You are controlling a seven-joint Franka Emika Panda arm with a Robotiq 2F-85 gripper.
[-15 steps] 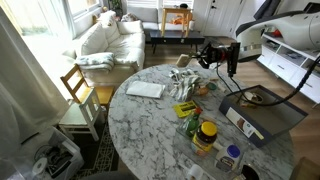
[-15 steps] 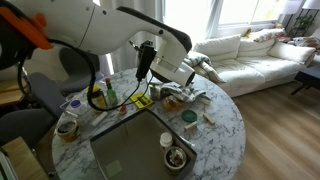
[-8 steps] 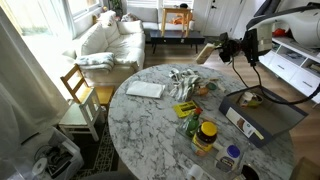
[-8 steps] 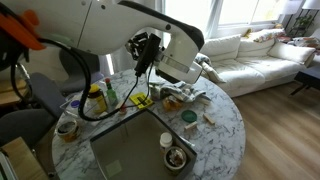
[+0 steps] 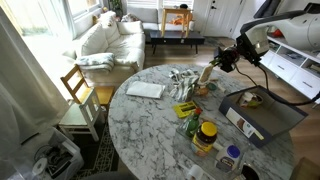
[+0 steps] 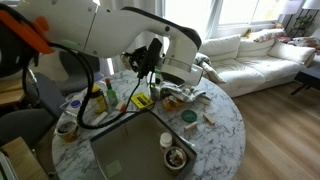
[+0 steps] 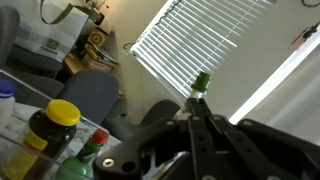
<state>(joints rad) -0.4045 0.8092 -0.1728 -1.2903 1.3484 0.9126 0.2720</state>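
Observation:
In the wrist view my gripper (image 7: 197, 100) is shut, its black fingers pressed together, with a small green-tipped object (image 7: 201, 82) pinched at their ends. It points sideways towards window blinds. In an exterior view the gripper (image 5: 222, 62) hangs above the far side of the round marble table (image 5: 150, 120). A slender tan piece (image 5: 206, 75) sticks out of it towards a crumpled striped cloth (image 5: 184, 84). From the opposite side the gripper (image 6: 148, 58) shows as a black shape over the table's clutter. What the held thing is, I cannot make out.
A yellow-lidded jar (image 5: 206, 131) and a green bottle (image 5: 192, 127) stand near the table's front, the jar also in the wrist view (image 7: 55, 125). A black tray (image 5: 270, 118) holds a bowl. White paper (image 5: 146, 89), a wooden chair (image 5: 82, 95) and a white sofa (image 5: 108, 42) lie beyond.
The arm swung away from the table's middle and rose, then dipped again. The tan piece sticking out of the shut gripper has shifted sideways, just above the cloth.

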